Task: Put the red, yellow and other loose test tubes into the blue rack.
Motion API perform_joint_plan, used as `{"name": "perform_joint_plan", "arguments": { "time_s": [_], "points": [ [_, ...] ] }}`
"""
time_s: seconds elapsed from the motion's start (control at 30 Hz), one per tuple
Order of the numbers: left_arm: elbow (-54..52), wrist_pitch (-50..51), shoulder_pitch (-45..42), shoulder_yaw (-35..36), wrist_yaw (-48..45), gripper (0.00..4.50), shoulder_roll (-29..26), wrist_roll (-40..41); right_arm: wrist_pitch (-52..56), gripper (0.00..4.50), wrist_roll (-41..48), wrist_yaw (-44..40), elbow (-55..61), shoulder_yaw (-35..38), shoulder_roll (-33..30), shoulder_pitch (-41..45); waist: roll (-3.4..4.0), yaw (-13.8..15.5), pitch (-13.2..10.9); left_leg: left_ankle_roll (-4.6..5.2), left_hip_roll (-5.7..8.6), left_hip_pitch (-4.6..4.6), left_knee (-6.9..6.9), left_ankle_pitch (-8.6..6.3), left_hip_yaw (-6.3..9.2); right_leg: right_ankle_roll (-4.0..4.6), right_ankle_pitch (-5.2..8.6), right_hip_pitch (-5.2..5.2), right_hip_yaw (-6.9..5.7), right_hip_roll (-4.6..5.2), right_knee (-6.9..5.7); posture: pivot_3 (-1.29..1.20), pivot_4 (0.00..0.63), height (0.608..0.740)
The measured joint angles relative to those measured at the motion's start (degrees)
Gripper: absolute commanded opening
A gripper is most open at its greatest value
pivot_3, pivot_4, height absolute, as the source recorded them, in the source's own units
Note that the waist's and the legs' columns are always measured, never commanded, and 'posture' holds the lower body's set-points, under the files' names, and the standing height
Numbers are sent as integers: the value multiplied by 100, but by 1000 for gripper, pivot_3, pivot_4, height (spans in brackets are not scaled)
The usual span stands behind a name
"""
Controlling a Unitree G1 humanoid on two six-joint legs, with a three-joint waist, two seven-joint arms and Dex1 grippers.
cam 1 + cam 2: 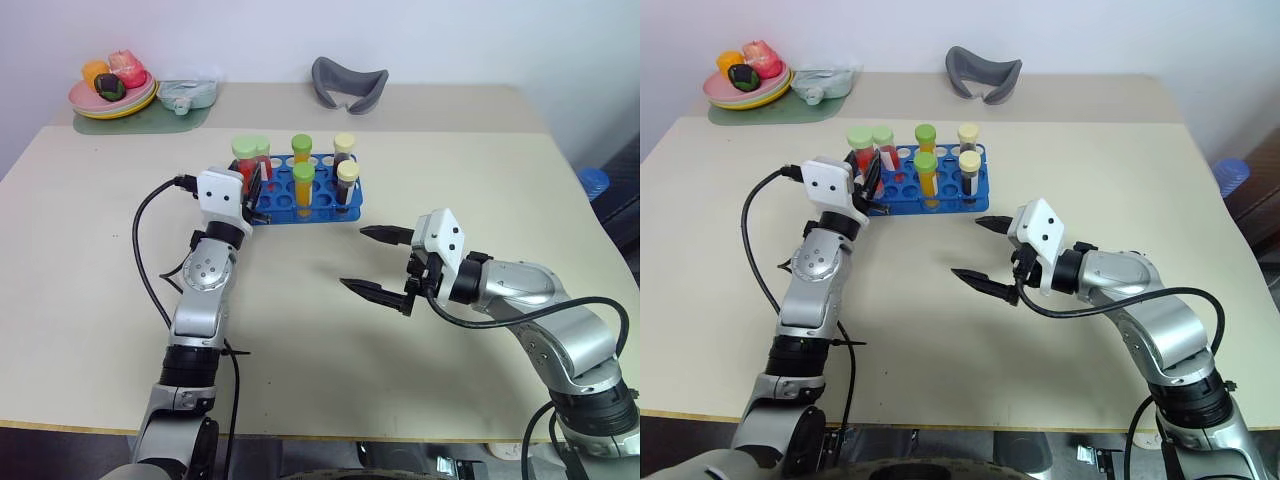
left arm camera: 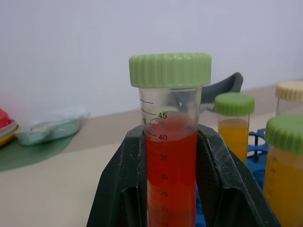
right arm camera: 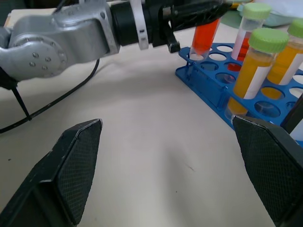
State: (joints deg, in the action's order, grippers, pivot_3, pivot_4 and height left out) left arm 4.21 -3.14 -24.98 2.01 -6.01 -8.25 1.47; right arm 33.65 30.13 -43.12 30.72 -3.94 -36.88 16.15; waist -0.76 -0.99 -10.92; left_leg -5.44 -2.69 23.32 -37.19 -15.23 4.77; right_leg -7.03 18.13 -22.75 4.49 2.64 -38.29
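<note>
The left end effector (image 1: 252, 187) is seen pinching a red-orange test tube (image 2: 169, 156) with a pale green cap, held upright at the left end of the blue rack (image 1: 300, 205); in the right wrist view the tube's lower tip is at a corner hole of the rack. A second red tube (image 1: 885, 150), two yellow-orange tubes with green caps (image 1: 303, 188) and two dark tubes with cream caps (image 1: 346, 185) are standing in the rack. The rack is placed on the tabletop (image 1: 90, 290), toward its far middle. The right end effector (image 1: 375, 262) is held well above the tabletop, near and right of the rack, fingers spread wide and holding nothing.
</note>
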Motion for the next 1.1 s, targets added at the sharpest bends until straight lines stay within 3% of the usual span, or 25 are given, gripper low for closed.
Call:
{"name": "perform_joint_plan", "arguments": {
  "time_s": [0.43,1.1],
  "points": [
    [577,-430,-259,-91,3,765,212,-22,86,4500,67,166,4,3,200,-80,1,-5,0,-3,0,-1,1,2,1,0,0,0,-1,-1,0,0,150,740],
    [590,-593,-161,-88,42,765,276,4,210,4500,196,564,4,75,444,-254,6,-5,4,-2,0,-3,2,1,1,0,0,2,0,-1,1,0,150,740]
  ]
}}
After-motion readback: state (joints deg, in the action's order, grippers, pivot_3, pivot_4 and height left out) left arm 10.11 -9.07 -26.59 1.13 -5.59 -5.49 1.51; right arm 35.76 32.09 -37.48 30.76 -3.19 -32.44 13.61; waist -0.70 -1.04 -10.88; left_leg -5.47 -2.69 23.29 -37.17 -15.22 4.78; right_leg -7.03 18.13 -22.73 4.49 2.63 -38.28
